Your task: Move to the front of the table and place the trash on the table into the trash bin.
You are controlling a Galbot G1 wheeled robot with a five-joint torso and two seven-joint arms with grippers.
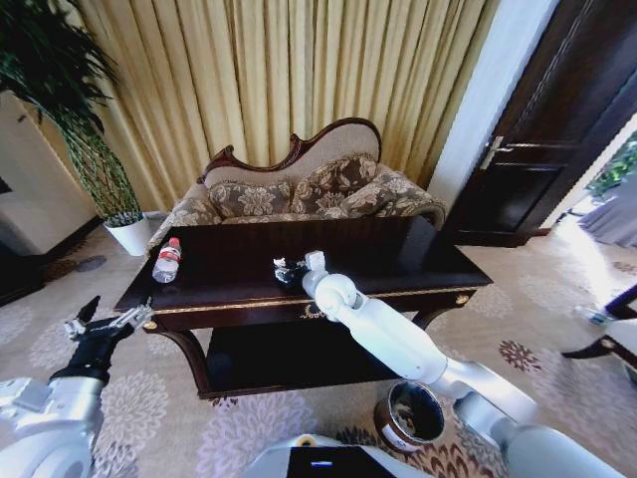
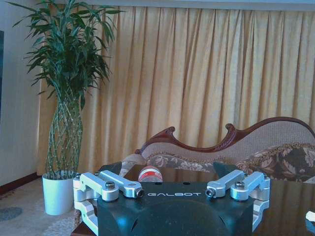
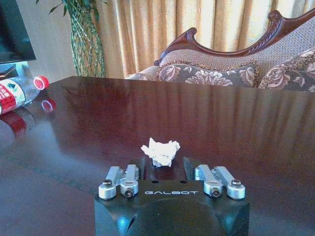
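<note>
Crumpled scrap (image 3: pixel 161 152) at right gripper's fingertips, fingers seemingly apart, on table (image 3: pixel 236 123)

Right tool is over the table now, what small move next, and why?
Probably ease the right tool slightly forward and down, then close. In the right wrist view the crumpled white scrap lies on the table at the fingertips, its near part already between them. The left tool waits off the table's left corner.

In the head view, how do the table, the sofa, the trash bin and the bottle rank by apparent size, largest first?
1. table
2. sofa, though it stands farther back
3. trash bin, partly hidden by the right arm
4. bottle
</note>
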